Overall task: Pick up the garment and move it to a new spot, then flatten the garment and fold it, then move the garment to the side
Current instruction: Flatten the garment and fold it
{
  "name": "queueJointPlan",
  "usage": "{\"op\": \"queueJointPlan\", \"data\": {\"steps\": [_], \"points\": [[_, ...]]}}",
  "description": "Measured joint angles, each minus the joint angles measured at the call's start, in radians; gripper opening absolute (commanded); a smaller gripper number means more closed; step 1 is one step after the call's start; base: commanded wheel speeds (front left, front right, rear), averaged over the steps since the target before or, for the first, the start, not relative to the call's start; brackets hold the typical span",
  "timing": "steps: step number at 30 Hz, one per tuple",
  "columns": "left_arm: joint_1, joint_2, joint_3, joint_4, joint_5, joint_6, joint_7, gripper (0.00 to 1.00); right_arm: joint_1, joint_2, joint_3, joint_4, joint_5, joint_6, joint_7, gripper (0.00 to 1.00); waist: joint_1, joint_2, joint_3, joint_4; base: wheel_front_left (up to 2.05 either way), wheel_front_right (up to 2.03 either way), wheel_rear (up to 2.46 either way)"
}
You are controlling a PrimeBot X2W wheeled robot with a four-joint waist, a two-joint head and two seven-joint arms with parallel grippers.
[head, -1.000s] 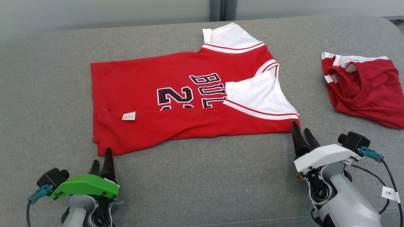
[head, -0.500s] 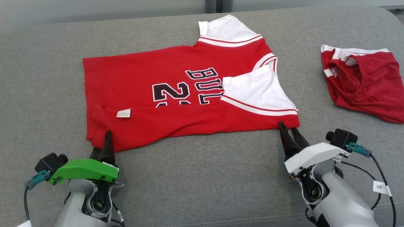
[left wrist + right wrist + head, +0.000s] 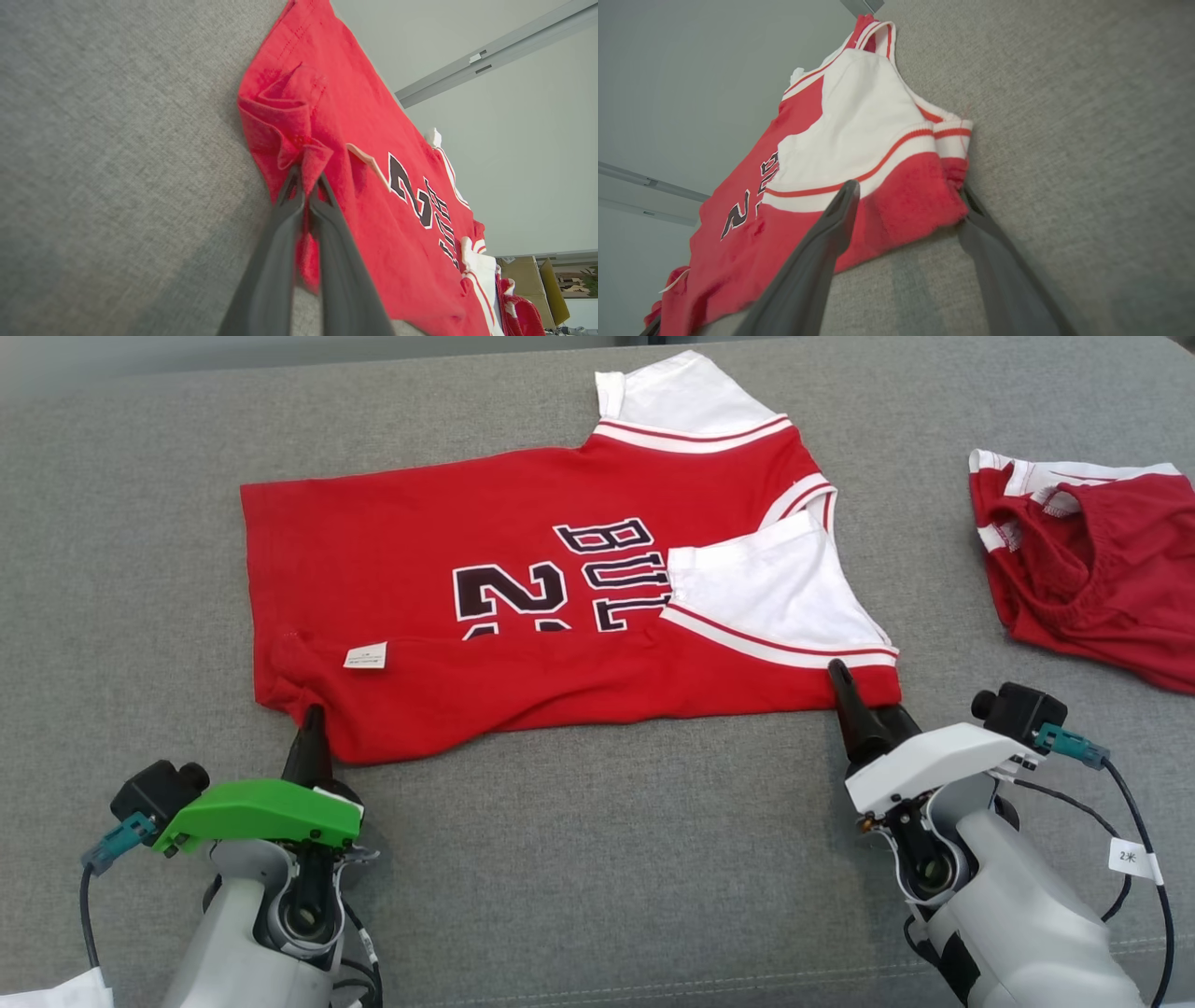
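Observation:
The garment (image 3: 523,569) is a red jersey with white sleeves and black lettering, spread partly folded on the grey cushion (image 3: 597,859). My left gripper (image 3: 308,714) is shut on the bunched near-left hem corner; in the left wrist view the red cloth (image 3: 373,140) is pinched between the closed fingers of the left gripper (image 3: 308,175). My right gripper (image 3: 868,695) stands open at the near-right corner. In the right wrist view the right gripper (image 3: 908,189) straddles the jersey's (image 3: 859,116) red corner, one finger above the cloth, the other at its edge on the cushion.
A second red garment with white trim (image 3: 1092,579) lies crumpled at the far right of the cushion. A pale wall stands behind the cushion. Cardboard boxes (image 3: 528,280) show far off in the left wrist view.
Both grippers have moved forward onto the jersey's near edge. The left gripper has shut on the hem corner, bunching it. The right stays open. The camera has shifted a little.

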Motion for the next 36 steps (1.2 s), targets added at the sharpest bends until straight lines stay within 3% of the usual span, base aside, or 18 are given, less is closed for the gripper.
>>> {"op": "queueJointPlan", "data": {"steps": [1,2,4,5,23,36], "points": [[0.000,0.000,-0.003,-0.001,0.000,0.000,-0.006,0.00,-0.005,0.000,0.001,0.003,0.001,0.000,0.000,0.78,0.0000,0.0000,0.001,0.001,0.00,0.00,0.00],[0.000,0.000,-0.007,-0.001,0.000,0.000,-0.007,0.00,-0.011,-0.002,0.003,0.004,0.001,0.000,0.000,0.49,0.0000,0.0000,0.002,0.002,0.00,0.00,0.00],[0.000,0.000,-0.014,-0.002,0.000,0.000,-0.012,0.00,-0.022,-0.003,0.010,0.007,0.001,0.000,0.000,0.21,0.0000,0.0000,0.004,0.004,0.00,0.00,0.00],[0.000,0.000,-0.015,-0.003,0.000,0.000,-0.016,0.00,-0.026,-0.004,0.014,0.007,0.001,0.000,0.000,0.00,0.0000,0.0000,0.005,0.006,0.00,0.00,0.00],[0.013,-0.001,-0.011,-0.037,-0.007,-0.035,-0.050,0.00,0.020,-0.002,0.019,-0.097,0.024,0.000,-0.027,0.00,0.0000,0.0000,-0.051,0.007,0.00,0.00,0.00],[0.194,0.002,0.057,-0.132,-0.002,-0.044,-0.055,0.00,0.184,-0.049,-0.019,-0.221,0.028,0.000,-0.028,0.00,0.0000,0.0000,-0.134,-0.011,0.00,0.00,0.00]]}}
